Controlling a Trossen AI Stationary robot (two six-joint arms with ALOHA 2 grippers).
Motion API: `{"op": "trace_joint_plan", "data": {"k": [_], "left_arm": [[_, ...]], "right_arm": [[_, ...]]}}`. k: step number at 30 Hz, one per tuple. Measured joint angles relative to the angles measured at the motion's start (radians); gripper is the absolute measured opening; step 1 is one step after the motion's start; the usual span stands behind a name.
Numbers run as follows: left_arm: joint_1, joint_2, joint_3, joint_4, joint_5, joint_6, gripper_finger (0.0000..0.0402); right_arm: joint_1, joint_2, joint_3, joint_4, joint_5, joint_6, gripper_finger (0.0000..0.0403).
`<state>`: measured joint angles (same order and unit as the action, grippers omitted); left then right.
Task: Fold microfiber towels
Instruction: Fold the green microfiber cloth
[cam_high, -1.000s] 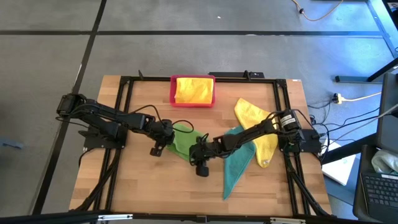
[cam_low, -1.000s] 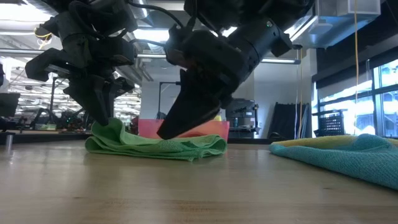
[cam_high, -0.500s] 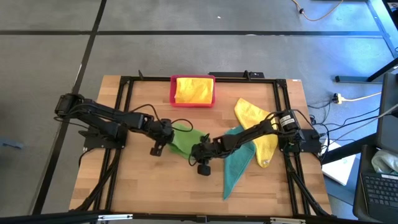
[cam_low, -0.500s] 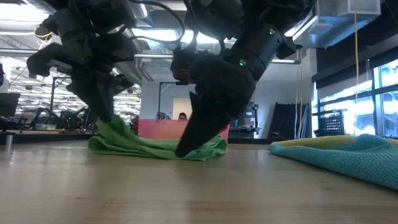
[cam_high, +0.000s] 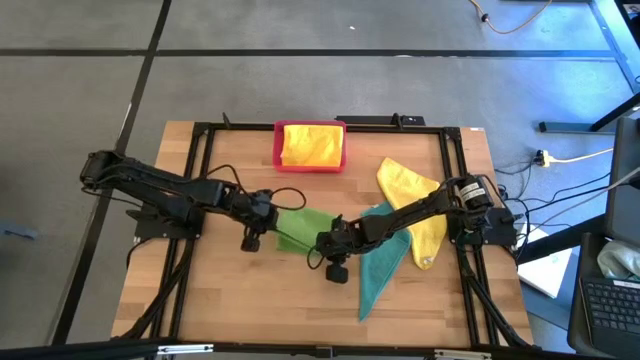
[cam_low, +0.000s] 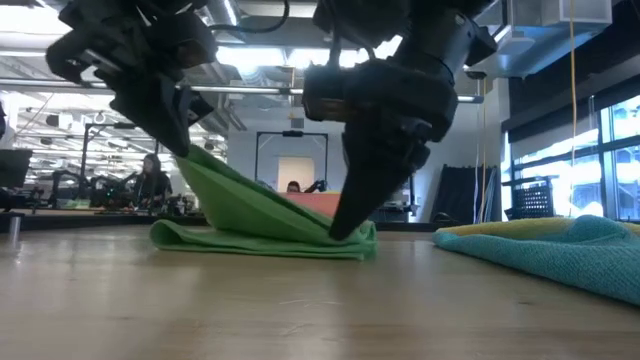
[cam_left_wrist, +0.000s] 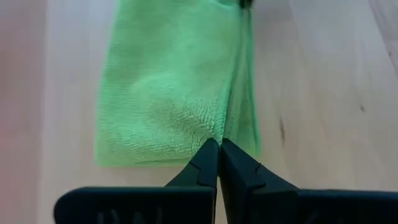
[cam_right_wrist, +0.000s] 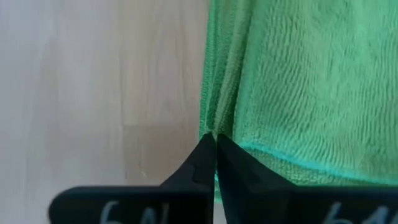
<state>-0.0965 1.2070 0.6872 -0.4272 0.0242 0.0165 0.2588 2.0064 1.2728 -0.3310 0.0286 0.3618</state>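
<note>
A bright green microfiber towel (cam_high: 303, 226) lies mid-table between my two grippers. My left gripper (cam_high: 272, 214) is shut on its left end, which is raised off the wood (cam_low: 188, 152). My right gripper (cam_high: 322, 240) is shut on its right end, low by the table (cam_low: 342, 232). The towel's lower fold (cam_low: 250, 243) rests on the tabletop. A yellow towel (cam_high: 415, 205) and a teal towel (cam_high: 380, 265) lie spread flat at the right. Another yellow towel (cam_high: 310, 143) sits in the pink tray (cam_high: 277, 150). My left gripper pinches the green towel's edge at a crease (cam_left_wrist: 224, 127) between its two fingertips, slanting down from the table's left. That end is lifted, and the cloth slopes down from it toward the right gripper. My right gripper pinches a gathered edge of the green towel (cam_right_wrist: 211, 124) between its fingertips, slanting down from the table's right. This end stays just above the wood, with the towel's folded bottom on the table beside it.
The pink tray stands at the far edge, in the middle. A black frame (cam_high: 200, 180) runs along the table's sides. Bare wood (cam_high: 250, 290) lies near the front edge, left of the teal towel.
Both grippers have taken hold of the green towel. The left one has risen and drawn its end up, while the right one has moved a little toward the table's right. The towel, bunched a second ago, is now stretched into a slope between them.
</note>
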Motion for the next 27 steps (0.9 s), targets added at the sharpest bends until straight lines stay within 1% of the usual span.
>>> {"op": "trace_joint_plan", "data": {"k": [5,10,15,17,22,27], "left_arm": [[-0.060,0.024,0.000,-0.003,-0.001,-0.011,0.0001],[-0.115,0.064,0.000,0.034,-0.003,-0.035,0.0006],[-0.158,0.116,0.000,0.059,-0.001,-0.067,0.0016],[-0.172,0.137,0.000,0.066,0.010,-0.068,0.0022],[-0.197,0.178,-0.001,0.076,0.022,-0.067,0.0033],[-0.199,0.196,-0.001,0.078,0.021,-0.067,0.0036]], "right_arm": [[0.000,0.000,0.000,-0.034,0.000,0.023,0.0012],[0.001,0.001,0.000,-0.042,-0.005,0.027,0.0019],[0.001,0.002,0.022,-0.045,-0.055,0.028,0.0019],[0.002,0.002,0.042,-0.054,-0.054,0.027,0.0023],[0.001,-0.009,0.099,-0.066,-0.026,0.022,0.0057],[0.006,-0.011,0.124,-0.070,-0.034,0.026,0.0103]]}}
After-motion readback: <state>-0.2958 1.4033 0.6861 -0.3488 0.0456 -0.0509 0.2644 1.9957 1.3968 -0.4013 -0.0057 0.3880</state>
